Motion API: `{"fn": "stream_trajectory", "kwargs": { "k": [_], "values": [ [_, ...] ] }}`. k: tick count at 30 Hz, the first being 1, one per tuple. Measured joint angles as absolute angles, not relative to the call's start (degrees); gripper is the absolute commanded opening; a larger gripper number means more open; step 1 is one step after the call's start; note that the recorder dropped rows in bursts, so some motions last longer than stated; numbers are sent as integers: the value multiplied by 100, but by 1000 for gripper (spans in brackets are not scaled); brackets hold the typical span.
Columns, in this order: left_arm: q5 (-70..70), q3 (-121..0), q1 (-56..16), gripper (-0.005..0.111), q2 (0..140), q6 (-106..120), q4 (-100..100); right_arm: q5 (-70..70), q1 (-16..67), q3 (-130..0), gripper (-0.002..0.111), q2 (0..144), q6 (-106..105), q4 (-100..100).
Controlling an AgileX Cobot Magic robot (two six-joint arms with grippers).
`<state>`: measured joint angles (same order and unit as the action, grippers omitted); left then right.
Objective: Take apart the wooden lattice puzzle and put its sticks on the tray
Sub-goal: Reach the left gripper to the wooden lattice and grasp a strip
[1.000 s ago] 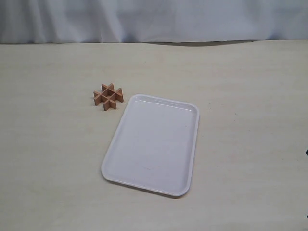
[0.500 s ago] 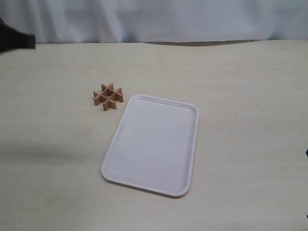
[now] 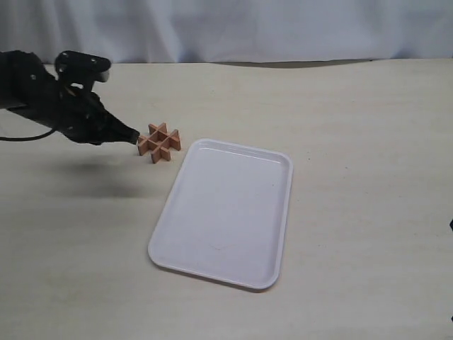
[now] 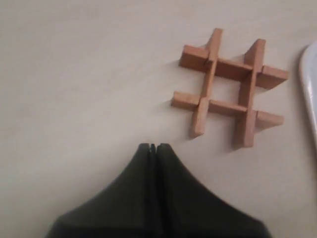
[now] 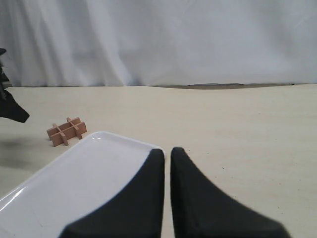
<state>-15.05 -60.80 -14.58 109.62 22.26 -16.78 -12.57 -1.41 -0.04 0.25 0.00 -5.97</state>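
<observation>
The left gripper [image 4: 153, 146] is clenched on nothing; the wooden puzzle [image 4: 246, 94] sits on the table [image 4: 74, 74] just ahead of its tips, not touching; the tray [image 4: 311, 84] lies beyond; the puzzle looks light, stiff and loosely slotted; I'd pinch one stick [image 4: 185, 100] by its jutting end.

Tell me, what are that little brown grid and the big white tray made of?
The lattice puzzle looks like wood: reddish-brown and matte, with square-cut ends and notches, and it seems to be unvarnished. The tray looks like plastic: smooth, white and slightly glossy, with soft highlights along its rounded rim. Coated metal can't be ruled out by sight.
</observation>
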Motion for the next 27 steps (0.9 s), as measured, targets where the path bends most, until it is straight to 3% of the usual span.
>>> {"fn": "stream_trajectory", "kwargs": {
  "k": [9, 18, 21, 22, 24, 27],
  "values": [
    [-3337, -7202, -1564, 0, 11868, 3908, -2209, -1257, -141, -4, 4, 25, 0, -597],
    [-3045, -7211, -1564, 1, 11968, 4182, -2286, -1257, -141, -4, 4, 25, 0, -597],
    [-3076, -7211, -1564, 17, 11968, 4182, -2254, -1257, -141, -4, 4, 25, 0, -597],
    [-3097, -7211, -1564, 33, 11968, 4182, -2237, -1257, -141, -4, 4, 25, 0, -597],
    [-3111, -7211, -1564, 51, 11968, 4182, -2192, -1257, -141, -4, 4, 25, 0, -597],
    [-3068, -7211, -1564, 52, 11968, 4182, -2152, -1257, -141, -4, 4, 25, 0, -597]
  ]
}}
